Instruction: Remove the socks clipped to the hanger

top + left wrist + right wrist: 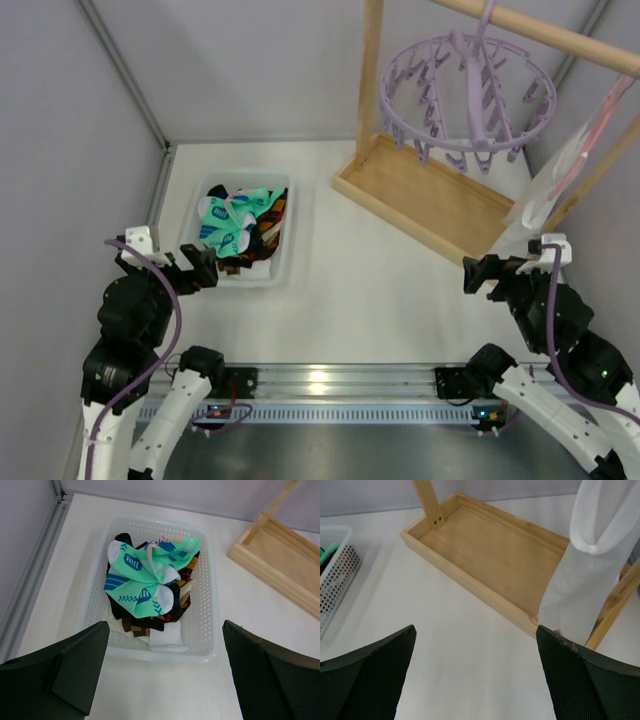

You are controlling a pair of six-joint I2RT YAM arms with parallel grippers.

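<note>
The lavender hanger (465, 95) hangs by its hook from the wooden rail at the top right, and I see no sock on its pegs. The socks (240, 225), mint-teal, black and argyle, lie piled in a white basket (285, 262) at the left. In the left wrist view the sock pile (150, 580) covers only the middle of that basket (210, 580). My left gripper (205, 268) (165, 675) hovers just in front of the basket's near rim, open and holding nothing. Near the wooden rack's front right corner, my right gripper (478, 275) (475, 675) is open over bare table.
The wooden rack's tray base (430, 195) (490, 555) sits at the right under the hanger, with uprights (370, 70) rising from it. A white mesh bag (560, 170) (590, 580) hangs at the far right beside a slanted post. Walls close in left and back.
</note>
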